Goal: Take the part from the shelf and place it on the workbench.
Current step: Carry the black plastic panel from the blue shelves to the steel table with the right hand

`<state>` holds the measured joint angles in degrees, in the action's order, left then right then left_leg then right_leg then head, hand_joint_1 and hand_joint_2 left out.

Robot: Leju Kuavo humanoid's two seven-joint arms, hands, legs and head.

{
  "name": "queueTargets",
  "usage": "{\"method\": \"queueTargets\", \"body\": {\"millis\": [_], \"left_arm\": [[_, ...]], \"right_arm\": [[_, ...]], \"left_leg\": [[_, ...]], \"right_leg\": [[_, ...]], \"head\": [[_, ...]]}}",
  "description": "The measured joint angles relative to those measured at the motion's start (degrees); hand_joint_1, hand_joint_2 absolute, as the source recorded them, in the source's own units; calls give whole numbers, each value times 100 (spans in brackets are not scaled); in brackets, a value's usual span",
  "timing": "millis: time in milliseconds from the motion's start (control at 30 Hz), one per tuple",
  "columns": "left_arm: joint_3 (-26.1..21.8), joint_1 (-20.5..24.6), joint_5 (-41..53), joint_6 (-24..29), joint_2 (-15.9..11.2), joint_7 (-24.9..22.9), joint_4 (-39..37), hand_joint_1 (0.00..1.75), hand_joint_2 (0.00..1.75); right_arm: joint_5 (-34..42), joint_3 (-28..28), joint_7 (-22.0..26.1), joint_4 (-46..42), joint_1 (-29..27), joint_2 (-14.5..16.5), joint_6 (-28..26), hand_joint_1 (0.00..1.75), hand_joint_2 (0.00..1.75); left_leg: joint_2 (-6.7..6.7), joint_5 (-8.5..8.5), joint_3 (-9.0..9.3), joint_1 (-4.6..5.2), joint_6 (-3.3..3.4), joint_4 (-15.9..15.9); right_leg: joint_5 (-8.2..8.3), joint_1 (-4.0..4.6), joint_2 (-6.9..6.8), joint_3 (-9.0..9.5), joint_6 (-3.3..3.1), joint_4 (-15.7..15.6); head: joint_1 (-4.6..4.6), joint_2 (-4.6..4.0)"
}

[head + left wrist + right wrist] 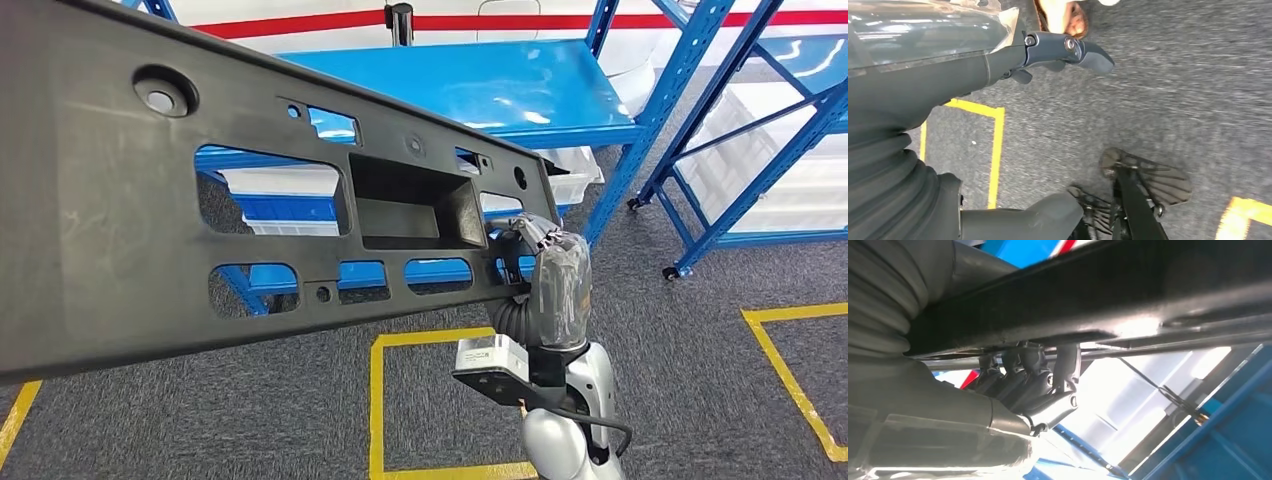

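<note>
Black moulded plastic, the part (200,190) is held in the air by the right hand (540,265), fingers (1048,385) curled under its end. The left hand (998,55) is holding nothing, fingers extended over grey carpet (700,380) with yellow tape lines (377,400). Blue shelving (480,90) stands behind.

Bright, even overhead light in head view; white glare streaks on blue shelf (500,90). Motion blur smearing carpet (1173,90) in left wrist view. Blown-out white patch just beyond fingers (1068,365) in right wrist view, part (1098,305) above them dark, soft-focused.
</note>
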<state>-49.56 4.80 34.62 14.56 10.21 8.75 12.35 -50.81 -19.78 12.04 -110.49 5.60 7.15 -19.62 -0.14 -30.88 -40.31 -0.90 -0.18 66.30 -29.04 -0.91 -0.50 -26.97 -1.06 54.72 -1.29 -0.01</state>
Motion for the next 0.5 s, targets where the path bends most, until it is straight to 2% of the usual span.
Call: {"method": "queueTargets", "body": {"millis": [33,67,100,133,167,200,233,267,300,367,400,433,467,500], "left_arm": [[1,-2,59,-10,-1,-3,0,0,175],[2,-2,114,-24,-3,3,0,0,175],[4,-2,156,-44,-5,24,1,0,175],[5,-2,183,-63,-12,59,2,0,175],[7,-2,193,-89,-19,105,5,0,175],[7,2,197,-111,-25,154,8,0,175],[7,7,196,-126,-30,195,11,0,175],[7,12,189,-135,-32,226,13,0,175],[7,18,177,-135,-34,246,14,0,175],[7,21,159,-121,-38,261,15,0,175],[7,23,165,-108,-39,256,16,0,175],[7,25,178,-95,-40,244,16,0,175],[7,27,196,-84,-41,225,17,0,175],[7,28,228,-78,-43,195,18,0,175]], "right_arm": [[-29,30,-37,-9,-63,-1,-3,175,175],[-52,69,-65,-20,-132,-3,-5,175,175],[-75,120,-87,-33,-198,-7,-5,175,175],[-95,174,-99,-47,-254,-12,-5,175,175],[-108,223,-99,-58,-291,-19,-5,175,175],[-117,265,-95,-66,-311,-25,-5,175,175],[-112,298,-88,-69,-318,-30,-4,175,175],[-94,325,-76,-68,-314,-37,-3,175,175],[-56,346,-58,-62,-299,-44,-2,175,175],[98,377,0,-22,-246,-62,-2,175,175],[203,389,32,11,-213,-72,-3,175,175],[304,402,65,48,-185,-83,-8,175,175],[394,418,92,85,-164,-95,-23,175,175],[464,436,114,118,-153,-109,-49,175,175]], "left_leg": [[0,-210,-54,-7,-22,390],[0,-249,-64,-15,-38,686],[1,-159,-4,-24,-49,828],[2,5,152,-34,-53,765],[1,155,403,-45,-52,494],[-3,190,697,-47,-47,107],[-10,155,957,-43,-29,-280],[-18,84,1125,-30,-9,-566],[-25,14,1194,-9,14,-725],[-11,63,1127,8,108,-800],[3,124,1073,9,173,-822],[19,204,1000,5,247,-842],[34,286,917,0,303,-856],[34,362,832,10,332,-855]], "right_leg": [[71,10,-5,-80,-2,15],[131,16,-11,-168,10,42],[183,18,-16,-268,26,83],[221,16,-18,-374,45,138],[246,11,-18,-469,65,201],[265,17,-15,-555,86,267],[285,25,-12,-620,116,323],[313,34,-10,-665,157,360],[353,39,-11,-704,204,378],[425,40,-10,-766,299,392],[375,41,-5,-826,311,443],[227,44,2,-912,293,579],[-3,40,8,-1015,255,822],[-266,32,14,-1123,213,1156]], "head": [[-5,0],[-2,0],[-3,-1],[-3,-1],[-4,-1],[-7,-1],[-3,-1],[-2,-1],[-2,-1],[1,-1],[2,-1],[16,-1],[29,-1],[39,0]]}}
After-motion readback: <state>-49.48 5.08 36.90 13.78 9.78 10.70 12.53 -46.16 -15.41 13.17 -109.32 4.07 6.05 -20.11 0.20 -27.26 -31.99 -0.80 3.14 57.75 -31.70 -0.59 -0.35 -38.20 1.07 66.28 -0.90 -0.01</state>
